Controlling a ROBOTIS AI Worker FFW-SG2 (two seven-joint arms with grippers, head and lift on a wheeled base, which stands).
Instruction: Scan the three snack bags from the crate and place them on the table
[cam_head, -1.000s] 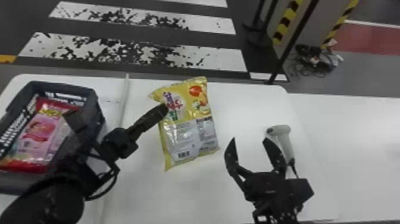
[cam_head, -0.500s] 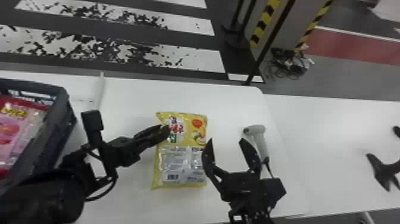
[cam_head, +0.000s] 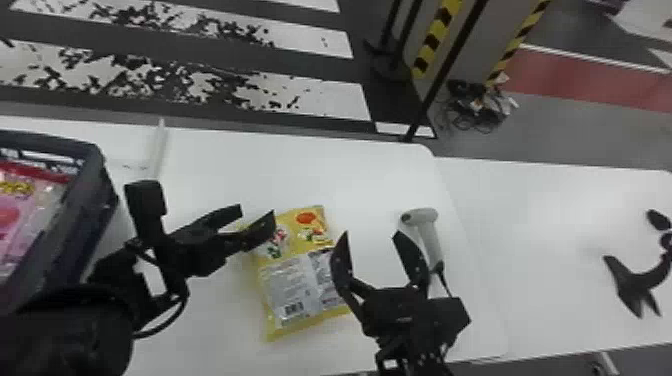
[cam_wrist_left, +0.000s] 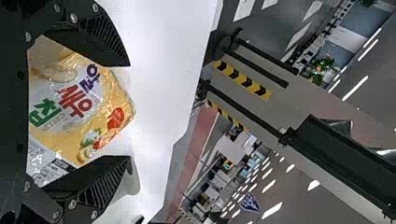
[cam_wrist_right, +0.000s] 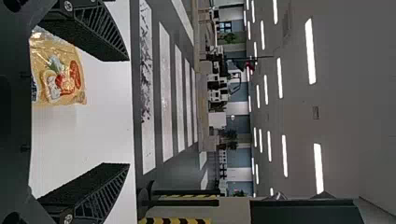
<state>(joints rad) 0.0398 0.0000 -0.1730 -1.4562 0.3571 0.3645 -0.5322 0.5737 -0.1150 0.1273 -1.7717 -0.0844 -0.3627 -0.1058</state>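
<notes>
The table (cam_head: 300, 165) holds a yellow bag (cam_head: 292, 285) beyond the left end effector (cam_head: 257, 209).

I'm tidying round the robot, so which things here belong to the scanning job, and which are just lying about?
For the job:
crate
pink snack bag inside it
yellow snack bag on the table
handheld scanner

Not for the job:
tangled cables on the floor
black-and-yellow striping beyond the table

White stripes (cam_head: 335, 97) are crossing the dark floor (cam_head: 320, 65) beyond the white bench (cam_head: 300, 165). Cables (cam_head: 467, 112) are lying by a grey pillar (cam_head: 481, 52) wearing yellow-black tape (cam_head: 436, 37). Lights (cam_wrist_right: 309, 51) are glowing in rows along the ceiling (cam_wrist_right: 345, 93).
</notes>
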